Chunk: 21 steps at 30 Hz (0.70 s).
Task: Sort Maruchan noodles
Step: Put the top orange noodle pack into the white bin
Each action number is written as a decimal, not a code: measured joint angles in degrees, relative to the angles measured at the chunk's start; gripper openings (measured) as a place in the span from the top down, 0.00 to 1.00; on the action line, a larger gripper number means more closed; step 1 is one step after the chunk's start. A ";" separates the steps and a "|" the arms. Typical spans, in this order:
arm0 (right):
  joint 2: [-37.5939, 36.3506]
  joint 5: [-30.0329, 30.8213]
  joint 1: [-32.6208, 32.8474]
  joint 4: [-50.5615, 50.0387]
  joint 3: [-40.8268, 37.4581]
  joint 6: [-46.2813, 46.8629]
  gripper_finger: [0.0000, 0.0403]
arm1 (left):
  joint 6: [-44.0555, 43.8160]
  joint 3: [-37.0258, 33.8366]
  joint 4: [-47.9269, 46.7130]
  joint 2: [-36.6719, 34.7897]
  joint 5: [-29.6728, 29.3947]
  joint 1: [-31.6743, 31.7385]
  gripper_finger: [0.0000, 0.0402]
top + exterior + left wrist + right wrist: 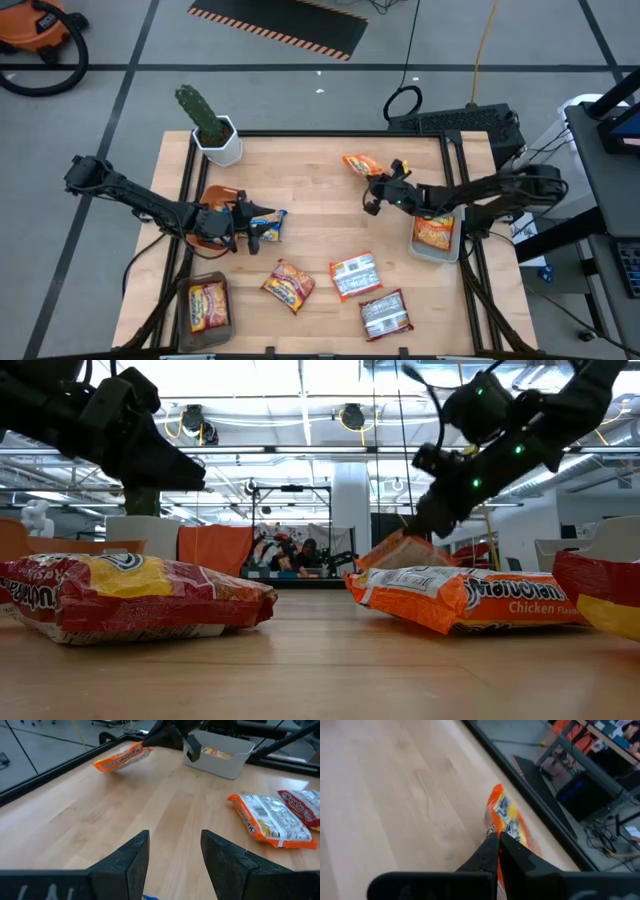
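Observation:
My right gripper (pixel 376 190) (pixel 499 836) is shut on an orange Maruchan packet (pixel 358 164) over the table's far middle. The low view shows that packet (pixel 398 550) tilted under the gripper. My left gripper (pixel 258 228) (pixel 175 837) is open beside the orange bowl (pixel 214 212), with a blue-white packet (pixel 274 224) at its fingertips; only a blue sliver (pixel 150 896) shows in the left wrist view. Three more packets lie flat on the table's near part: red-yellow (pixel 288 284), orange-white (pixel 354 276), dark red-white (pixel 385 314). My right gripper pinches the orange packet by its edge at one end (pixel 495 827) between the two shut fingers, coming slanting from above and from the table's right. The packet (pixel 122 757) sticks out beyond the fingertips, tilted, with its shadow on the wood below it. Whether my left gripper touches the blue-white packet, I cannot tell.
A grey tray (pixel 188 318) at the near left corner holds a red-yellow packet; a grey tray (pixel 436 252) at the right edge holds an orange one. A cactus in a white pot (pixel 215 132) stands at the far left corner. Bare wood (pixel 320 215) lies between the arms.

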 joint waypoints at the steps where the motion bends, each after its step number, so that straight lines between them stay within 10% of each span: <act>1: -0.98 -0.04 0.41 -0.08 0.00 0.00 1.00 | 0.00 0.00 0.34 0.00 -0.02 0.00 0.54; 21: -7.49 -21.03 3.58 1.17 1.33 10.77 1.00 | 17.15 5.18 23.85 20.16 -0.35 -0.87 0.54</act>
